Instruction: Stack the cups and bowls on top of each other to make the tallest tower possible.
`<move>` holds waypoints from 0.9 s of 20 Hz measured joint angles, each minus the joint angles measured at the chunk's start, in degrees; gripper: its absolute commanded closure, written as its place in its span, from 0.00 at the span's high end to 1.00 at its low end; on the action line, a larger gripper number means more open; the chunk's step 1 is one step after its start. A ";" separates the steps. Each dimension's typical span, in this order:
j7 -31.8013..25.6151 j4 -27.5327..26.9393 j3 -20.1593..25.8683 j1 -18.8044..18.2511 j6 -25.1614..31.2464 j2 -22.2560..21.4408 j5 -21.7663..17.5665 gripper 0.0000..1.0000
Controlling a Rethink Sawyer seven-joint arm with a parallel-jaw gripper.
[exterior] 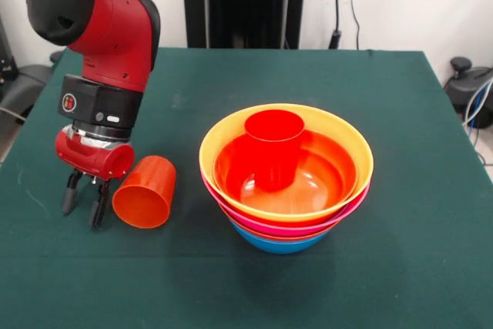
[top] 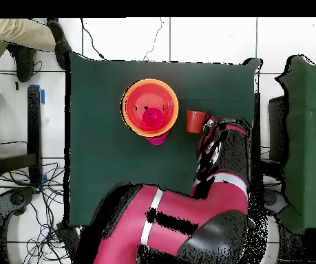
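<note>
Tower (exterior: 286, 190) mostly built — four large bowls nested on the green tabletop (exterior: 400, 267): blue bowl (exterior: 277, 243) lowest, then a thin red rim, the pink bowl, and the yellow-orange bowl (exterior: 231, 130) uppermost. Red cup (exterior: 273, 144) stands upright at the centre of the top bowl, mouth up. In the overhead view the same pile (top: 150, 106) sits toward 12 o'clock on the cloth.

Left to do, by my reading: orange cup (exterior: 145, 191) lies on its side at 9 o'clock of the pile, well apart from it, open mouth turned toward the camera. It has yet to go on top. No small bowls made out with certainty; a magenta sliver shows at the pile's edge from overhead, identity unclear.

Pincer (exterior: 85, 204) hangs just beside the fallen cup, on the side away from the pile — black fingers pointing down, spread a little, holding nothing.

Materials: bowls glossy, round, smooth plastic with highlights inside. Cups tapered; red one slick, orange one duller. Tabletop cloth matte, felt-like.
</note>
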 measured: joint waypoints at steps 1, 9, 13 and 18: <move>0.00 -0.41 -1.37 0.52 -0.41 0.70 1.38 1.00; 0.00 -3.38 -18.63 8.01 -9.32 10.09 22.44 1.00; 0.00 -4.07 -20.27 8.77 -10.36 11.23 20.56 1.00; 0.00 -4.28 -23.83 9.16 -13.38 13.34 26.24 1.00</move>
